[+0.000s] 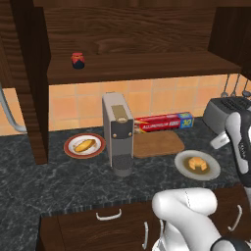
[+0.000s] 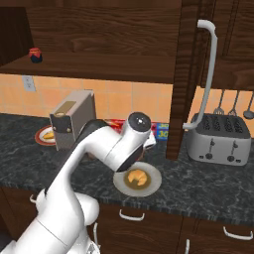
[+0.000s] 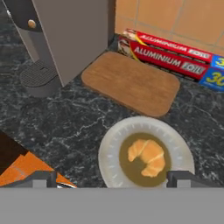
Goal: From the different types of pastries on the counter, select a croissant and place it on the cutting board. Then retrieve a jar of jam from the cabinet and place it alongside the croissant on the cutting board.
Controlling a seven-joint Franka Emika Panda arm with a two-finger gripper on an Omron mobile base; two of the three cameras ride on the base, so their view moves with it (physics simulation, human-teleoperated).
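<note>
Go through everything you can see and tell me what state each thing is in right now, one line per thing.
croissant: lying on the white plate, not gripped
cutting board: flat on the counter, bare
jar of jam: upright on the cabinet shelf, lid on
yellow bun: on its red-rimmed plate
gripper: open, above the croissant
cabinet door: open
foil box: closed
toaster: slots empty

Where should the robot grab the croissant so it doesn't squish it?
Probably best from straight above, closing the gripper across the thick middle of the croissant. It lies flat in the shallow plate, whose raised rim blocks a sideways approach. Its two thin curved ends would likely slip or break, while the plump middle gives both fingers something to press on.
</note>
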